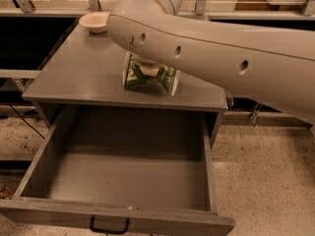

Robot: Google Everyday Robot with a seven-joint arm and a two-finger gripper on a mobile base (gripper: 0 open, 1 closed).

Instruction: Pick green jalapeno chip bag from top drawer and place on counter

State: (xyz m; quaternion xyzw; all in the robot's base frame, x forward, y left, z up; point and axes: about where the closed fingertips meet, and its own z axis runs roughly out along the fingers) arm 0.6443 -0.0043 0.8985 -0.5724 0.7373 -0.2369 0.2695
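— How many things are there?
— One crinkly dark-green jalapeno chip bag (134, 76), one pale round bowl (94, 21), and one wide grey drawer (128, 181), pulled open.
— And the arm?
— The cream arm (221, 58) reaches in from the right. Its claw (147, 69) sits at the bag's top and grips it.
— Where does the bag stand?
— On the matte grey worktop (83, 68), above a pale speckled floor (266, 181).
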